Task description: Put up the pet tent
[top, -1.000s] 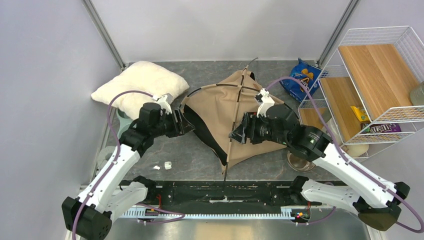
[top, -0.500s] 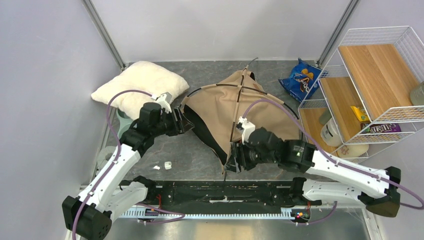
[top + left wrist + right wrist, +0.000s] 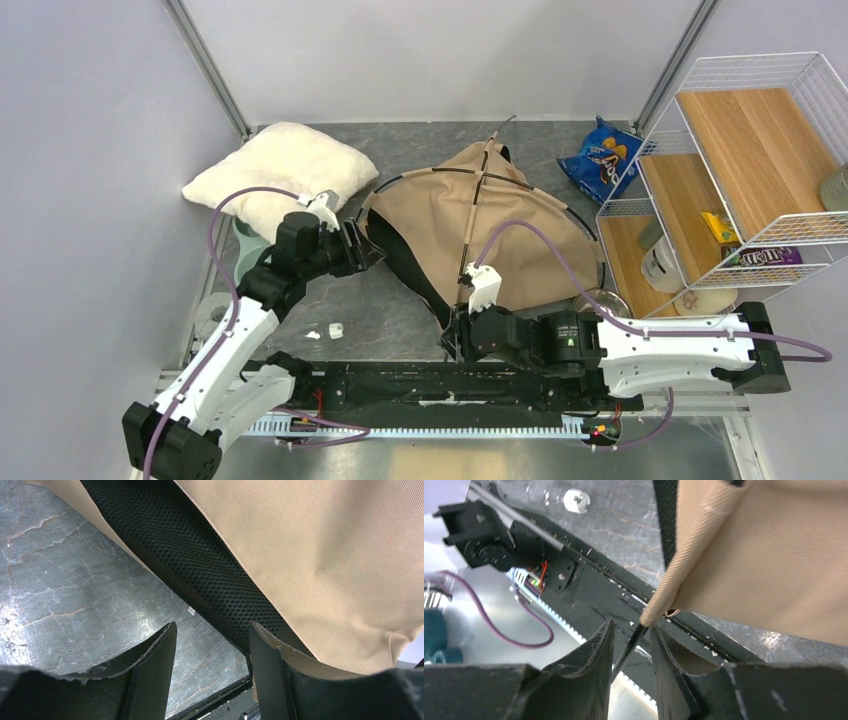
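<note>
The pet tent lies collapsed in the middle of the table, tan fabric with thin black poles crossing on top. Its black mesh lining shows along the left edge. My left gripper is open beside that edge, with only bare floor between its fingers. My right gripper is low at the tent's near corner. Its jaws are narrowly open around the black pole end that sticks out of the tan sleeve. A gap still shows on either side of the pole.
A fluffy white pillow lies at the back left and a blue snack bag at the back right. A wire shelf with wooden boards stands at the right. A small white piece lies near the black rail.
My right arm has swung from above the tent down to its near corner, and its jaws have narrowed around the pole end. The left gripper has hardly moved.
</note>
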### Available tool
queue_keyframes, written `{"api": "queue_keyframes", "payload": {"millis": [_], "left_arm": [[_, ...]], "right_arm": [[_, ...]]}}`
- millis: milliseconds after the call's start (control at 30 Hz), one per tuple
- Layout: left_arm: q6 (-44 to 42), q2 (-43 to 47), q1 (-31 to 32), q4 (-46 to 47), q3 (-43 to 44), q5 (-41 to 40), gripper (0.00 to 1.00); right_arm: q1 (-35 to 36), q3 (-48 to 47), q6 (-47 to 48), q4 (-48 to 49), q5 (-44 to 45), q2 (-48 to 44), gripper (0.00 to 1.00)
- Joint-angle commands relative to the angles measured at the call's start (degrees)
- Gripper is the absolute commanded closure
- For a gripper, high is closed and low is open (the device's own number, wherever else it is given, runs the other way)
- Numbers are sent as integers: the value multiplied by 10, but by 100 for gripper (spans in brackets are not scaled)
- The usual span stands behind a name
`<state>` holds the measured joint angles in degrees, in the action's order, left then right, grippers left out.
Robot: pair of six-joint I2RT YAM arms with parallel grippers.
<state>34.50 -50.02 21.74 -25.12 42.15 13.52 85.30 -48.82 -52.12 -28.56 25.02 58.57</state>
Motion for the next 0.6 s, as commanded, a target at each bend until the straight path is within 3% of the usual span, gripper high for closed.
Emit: {"api": "queue_keyframes", "payload": {"millis": [0,200,367,567], "left_arm": [[20,21,2,24,-7,-10,38],[25,31,2,26,-14,-9,38],[24,49,2,26,-17,-7,38],[19,72,2,17,-7,-1,38]], "right_arm": [[3,18,-36,22,82,-1,61],[2,39,-49,44,89,-4,67],[2,31,-32,66,98,-6,100],[0,-21,29,73,150,-20,100]]}}
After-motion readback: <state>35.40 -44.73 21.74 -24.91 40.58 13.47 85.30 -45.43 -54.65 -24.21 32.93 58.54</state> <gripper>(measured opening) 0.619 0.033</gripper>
